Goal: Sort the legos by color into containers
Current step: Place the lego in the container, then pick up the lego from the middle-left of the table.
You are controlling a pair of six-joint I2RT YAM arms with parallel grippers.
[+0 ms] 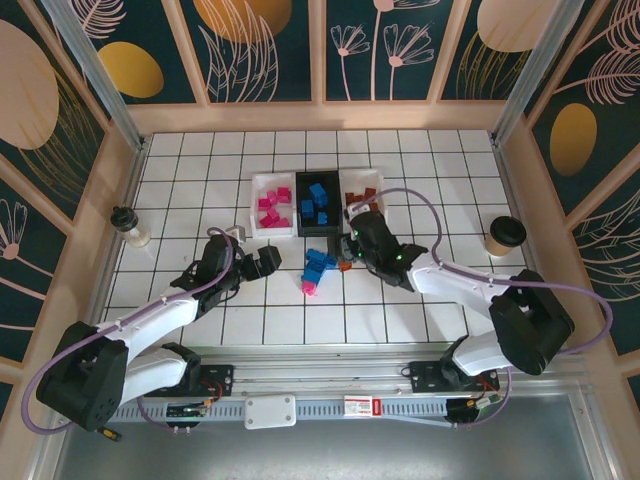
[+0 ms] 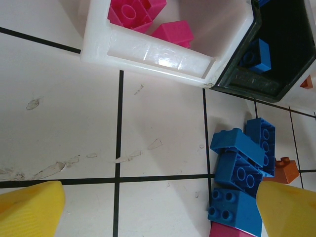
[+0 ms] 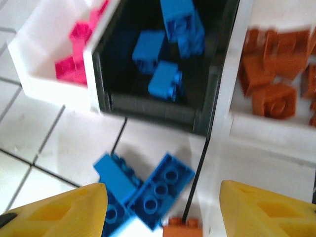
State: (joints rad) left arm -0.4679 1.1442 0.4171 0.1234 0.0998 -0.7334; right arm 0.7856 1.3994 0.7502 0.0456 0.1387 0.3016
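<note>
Three containers stand side by side at the back. A white tray (image 1: 258, 205) holds pink legos (image 1: 273, 208), a black tray (image 1: 301, 226) holds blue legos (image 1: 317, 203), and another white tray (image 1: 372, 178) holds orange-brown legos (image 3: 274, 54). Loose blue legos (image 1: 318, 265) lie piled on the tiles just in front, with a pink brick (image 1: 310, 288) and an orange brick (image 3: 182, 228) beside them. My left gripper (image 2: 160, 212) is open, low over bare tile left of the pile (image 2: 242, 163). My right gripper (image 3: 163, 212) is open above the pile (image 3: 148, 187), holding nothing.
A paper cup with a dark lid (image 1: 506, 235) stands at the right, a small white bottle (image 1: 128, 226) at the left. Wooden walls fence in the tiled floor. Free tiles lie in front of the pile and to both sides.
</note>
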